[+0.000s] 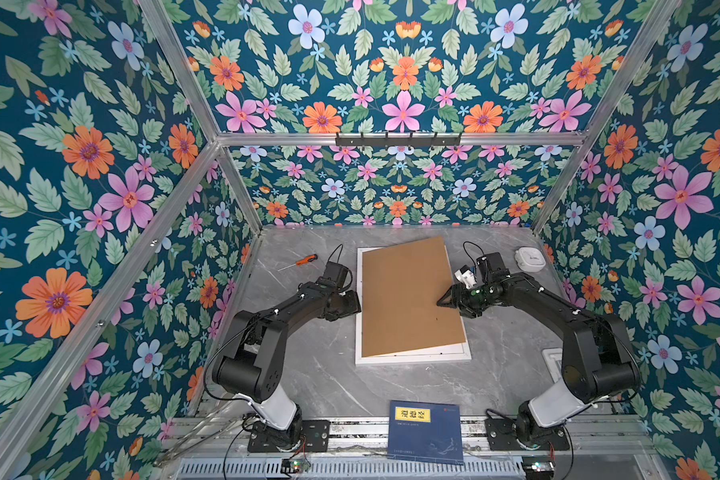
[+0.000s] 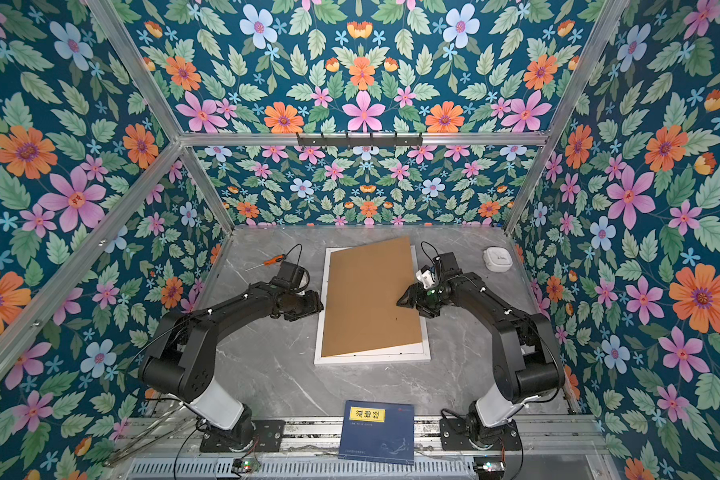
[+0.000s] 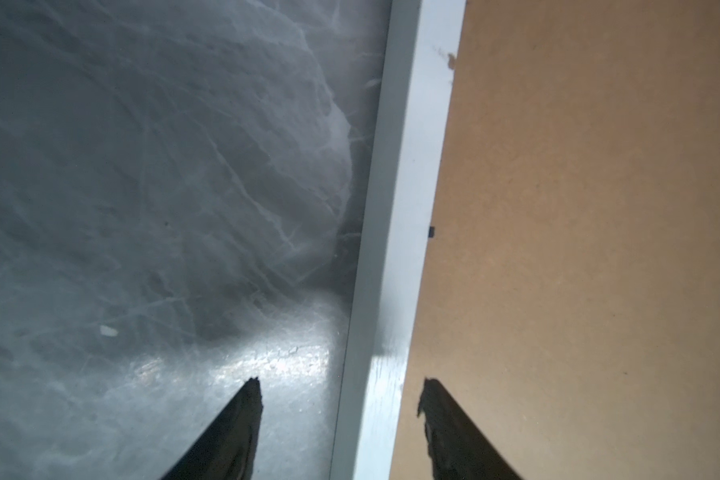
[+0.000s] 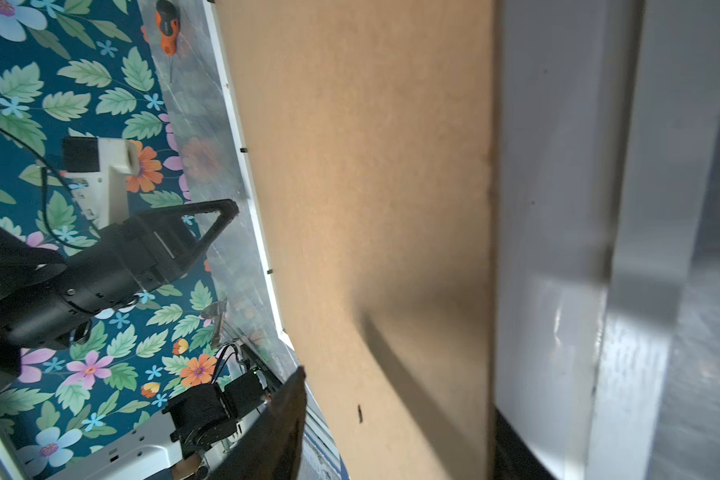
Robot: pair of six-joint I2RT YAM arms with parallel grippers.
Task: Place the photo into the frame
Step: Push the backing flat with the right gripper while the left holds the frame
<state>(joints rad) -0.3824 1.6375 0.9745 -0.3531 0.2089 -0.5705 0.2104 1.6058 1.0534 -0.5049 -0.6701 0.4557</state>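
Left tool (image 3: 341, 388) hanging released, straddling left rail of frame (image 3: 404, 187), gripping nothing. Right tool (image 1: 447, 300) spread over right edge of backing board (image 1: 408, 295), clamping nothing.

Board tilted over frame, right edge raised, mid-table. Photo hidden, likely beneath.

Risk: nudging crooked board dragging frame, corner jamming on rail.

Table (image 1: 308, 365) looking slick, grey marble. Floral walls enclosing.

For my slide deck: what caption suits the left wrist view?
Open left gripper straddles the frame rail, between grey tabletop and brown backing board.
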